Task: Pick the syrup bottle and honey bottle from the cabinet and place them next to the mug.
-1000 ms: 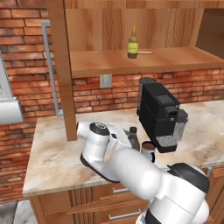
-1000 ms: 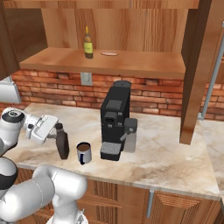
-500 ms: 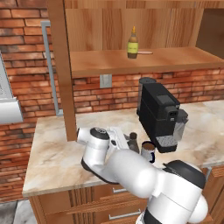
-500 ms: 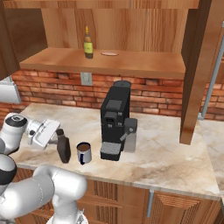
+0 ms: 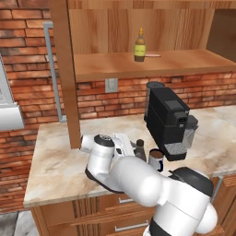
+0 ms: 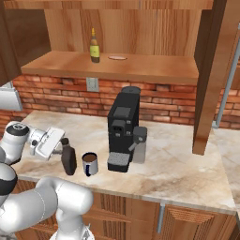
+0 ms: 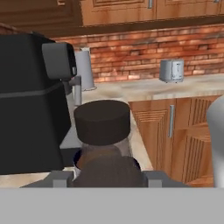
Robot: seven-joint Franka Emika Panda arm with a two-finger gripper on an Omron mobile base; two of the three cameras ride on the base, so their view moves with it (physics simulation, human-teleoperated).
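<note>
Brick wall (image 5: pixel 32 50) backs a marble desk (image 5: pixel 50 161) in the left base view, with the wooden cabinet (image 5: pixel 120 69) hung above it. On the cabinet shelf the honey bottle (image 5: pixel 139 45) stands upright, at about 12 o'clock from the black coffee machine (image 5: pixel 168 120). Down on the desk the syrup bottle (image 5: pixel 140 150) stands upright just beside the mug (image 5: pixel 156 159), at the mug's 9 o'clock, and the coffee machine sits at the mug's 1 o'clock. The white arm partly hides the hand from this side.

From the right base view the honey bottle (image 6: pixel 94 46) is at 11 o'clock of the coffee machine (image 6: pixel 123 129), beside a small flat disc (image 6: pixel 117 57) on the shelf. The hand (image 6: pixel 60 148) reaches in level from 9 o'clock to the neck of the syrup bottle (image 6: pixel 69 159), which stands on the desk (image 6: pixel 178 173); the mug (image 6: pixel 90 163) is just beside it at 3 o'clock.

Seen from the hand itself, the black cap of the syrup bottle (image 7: pixel 102 122) sits between the two fingertips (image 7: pixel 61 179), the coffee machine (image 7: pixel 30 105) at 9 o'clock and a toaster (image 7: pixel 171 71) far off at 1 o'clock. I cannot tell whether the hand is gripping the bottle or has released it.
</note>
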